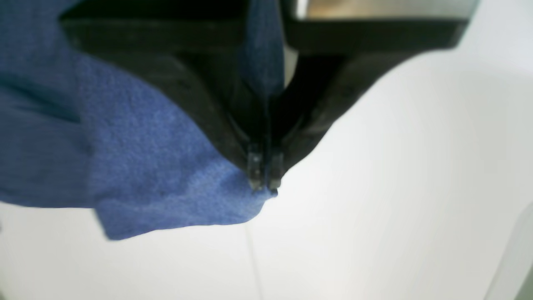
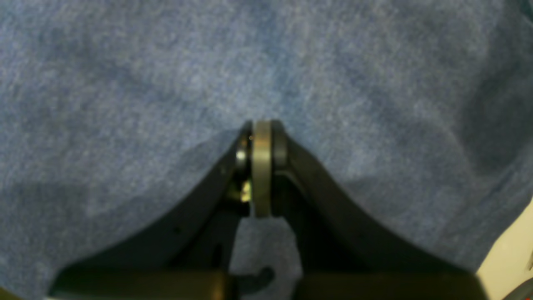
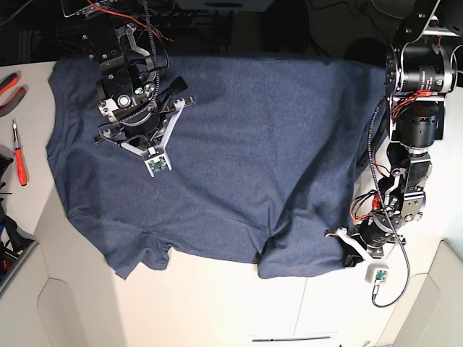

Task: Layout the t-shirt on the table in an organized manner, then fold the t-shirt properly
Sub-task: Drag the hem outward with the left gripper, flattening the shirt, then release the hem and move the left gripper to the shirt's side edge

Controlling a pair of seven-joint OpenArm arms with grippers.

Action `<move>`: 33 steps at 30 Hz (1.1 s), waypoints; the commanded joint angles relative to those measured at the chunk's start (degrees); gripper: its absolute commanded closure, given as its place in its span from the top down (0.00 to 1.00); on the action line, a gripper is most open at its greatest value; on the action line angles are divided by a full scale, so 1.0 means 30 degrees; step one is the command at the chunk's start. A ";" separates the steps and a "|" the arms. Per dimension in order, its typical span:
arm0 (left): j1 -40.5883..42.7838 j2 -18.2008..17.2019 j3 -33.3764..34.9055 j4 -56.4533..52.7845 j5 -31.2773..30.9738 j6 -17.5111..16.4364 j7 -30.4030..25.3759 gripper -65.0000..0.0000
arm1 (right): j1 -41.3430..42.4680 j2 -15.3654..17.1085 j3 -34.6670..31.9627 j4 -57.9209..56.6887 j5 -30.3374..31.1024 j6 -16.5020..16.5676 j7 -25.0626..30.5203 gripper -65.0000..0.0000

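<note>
- Navy-blue heathered cotton t-shirt (image 3: 231, 152) lies spread across the off-white matte counter (image 3: 217, 303), plain side up, far edge at the counter's far edge.
- Shirt's near edge: two corners reach toward the counter's near side, with a wrinkle between them.
- Left gripper (image 1: 264, 173): fingertips together, clamped on the t-shirt (image 1: 158, 175) at its near corner, beside the counter's thin seam line (image 1: 254, 258).
- Right gripper (image 2: 261, 137): jaws together, tips above the fabric (image 2: 266, 62) in the far part of the shirt; no cloth is pinched.
- Red-handled tools (image 3: 18, 155) lie on the counter just beyond the shirt's sleeve side.
</note>
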 commanded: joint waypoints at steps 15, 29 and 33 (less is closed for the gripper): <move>-0.2499 -0.1377 -0.0029 0.0335 0.3810 0.2871 -0.0255 0.00 | 0.0204 -0.0007 0.0036 0.0335 -0.0044 -0.0007 0.0226 0.00; -0.2433 -0.1639 -0.0029 0.0335 0.3825 0.3308 0.0874 0.38 | 0.0233 -0.0007 0.0036 0.0335 -0.0087 -0.0007 0.0452 0.00; -0.2288 -0.1712 -0.0029 0.0335 0.3300 0.3279 0.1479 0.38 | 0.0306 -0.0007 0.0036 0.0342 -0.1071 -0.0029 0.0765 0.00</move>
